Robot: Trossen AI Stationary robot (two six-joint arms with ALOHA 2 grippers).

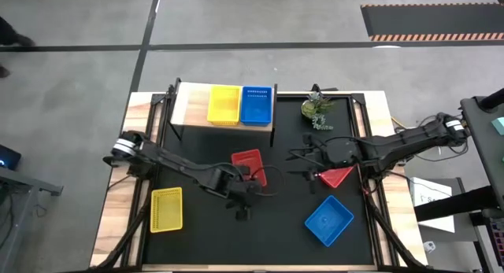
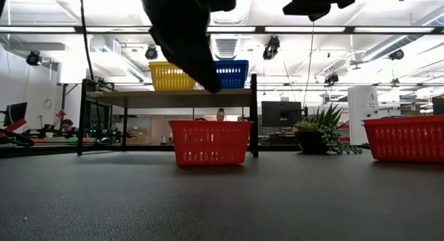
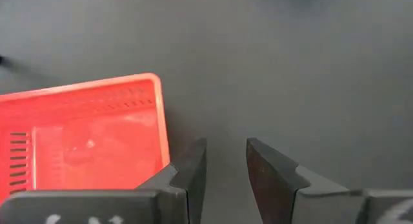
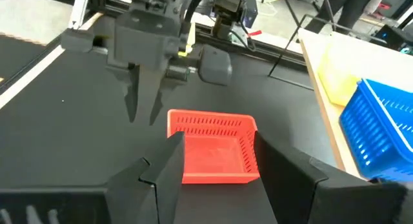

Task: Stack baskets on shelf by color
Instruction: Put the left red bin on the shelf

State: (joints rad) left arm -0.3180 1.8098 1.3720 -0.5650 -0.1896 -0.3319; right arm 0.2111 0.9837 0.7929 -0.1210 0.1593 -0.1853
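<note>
A yellow basket (image 1: 165,208) lies flat on the table (image 1: 197,241) at its left edge, well apart from the rest. The shelf (image 1: 187,105) stands at the back, left of centre. On it, a second yellow basket (image 1: 224,105) and a blue basket (image 1: 256,105) sit side by side, touching; the shelf's left part is bare wood.

The left gripper (image 1: 241,208) hangs over the middle of the table, fingers pointing down and apart with only bare table between them. It holds nothing. A red basket (image 1: 248,166) rests flat on the table just beside it, on the shelf side.

A potted plant (image 1: 317,108) stands at the back, right of the shelf.

The right gripper (image 1: 303,164) is raised above the table right of centre and faces the red basket, its fingers spread wide and empty. A second red basket (image 1: 339,177) sits partly under that arm. A second blue basket (image 1: 328,219) lies turned at an angle on the table, near the front right.
</note>
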